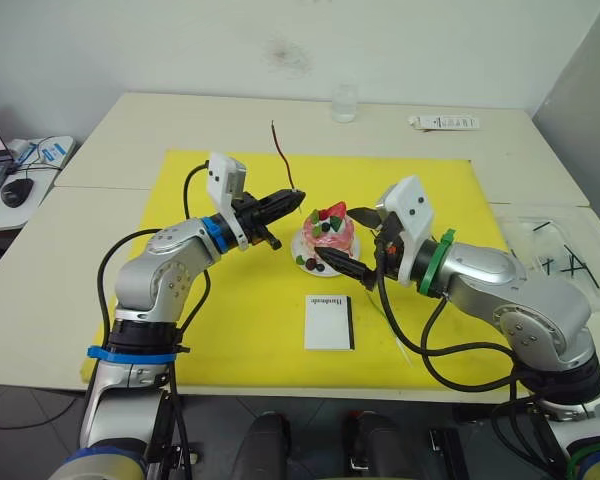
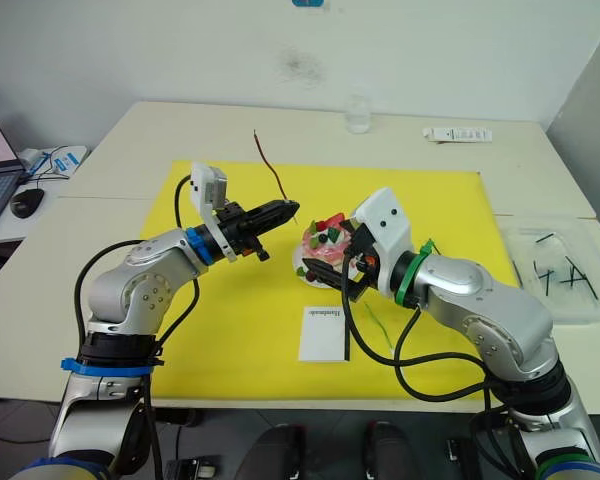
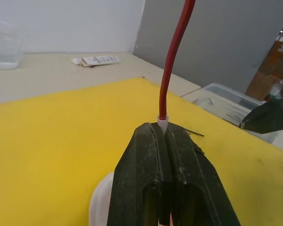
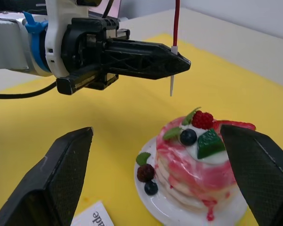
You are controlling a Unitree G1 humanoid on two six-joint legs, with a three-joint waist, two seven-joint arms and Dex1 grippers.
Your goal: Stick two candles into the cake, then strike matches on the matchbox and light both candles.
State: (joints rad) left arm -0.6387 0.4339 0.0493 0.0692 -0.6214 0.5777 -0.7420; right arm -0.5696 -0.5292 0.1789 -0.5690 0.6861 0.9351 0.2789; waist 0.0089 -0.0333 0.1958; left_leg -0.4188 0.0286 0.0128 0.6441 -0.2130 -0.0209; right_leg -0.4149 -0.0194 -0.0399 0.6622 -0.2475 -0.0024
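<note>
Currently left gripper [image 1: 294, 199] fingers pinch the red-brown candle [image 1: 279, 150] upright, just beside the cake [image 1: 328, 232]. Right gripper [image 4: 160, 174] fingers spread around cake.

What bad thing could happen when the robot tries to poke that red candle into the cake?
The red candle is thin and wavy, pinched near its white end by the left tool, so it could bend or slip. It hangs beside the cake, not over it, and might miss. The open right tool straddles the cake and could bump it.
</note>
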